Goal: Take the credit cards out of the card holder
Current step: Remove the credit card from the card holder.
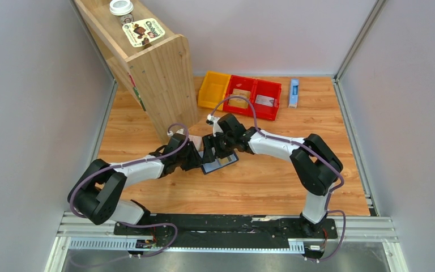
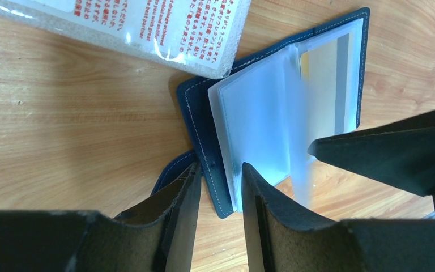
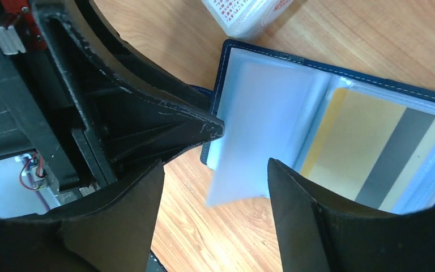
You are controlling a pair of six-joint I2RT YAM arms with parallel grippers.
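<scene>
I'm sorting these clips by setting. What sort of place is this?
Probably a lab test cell, not a home: two arms bolted to a metal rail, plain grey walls closing in a wood table, and plastic bins set out like props.

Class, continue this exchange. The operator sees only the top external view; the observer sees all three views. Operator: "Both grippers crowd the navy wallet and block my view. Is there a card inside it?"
Observer: Yes. A tan-yellow card with a grey stripe is tucked inside the open card holder.
Operator: Is the right gripper gripping that card?
Observer: No. The right gripper is open, and only a loose clear sleeve page lies between its fingers.
Operator: And the left one?
Observer: The left gripper straddles the holder's near navy corner, with its jaws partly closed.
</scene>
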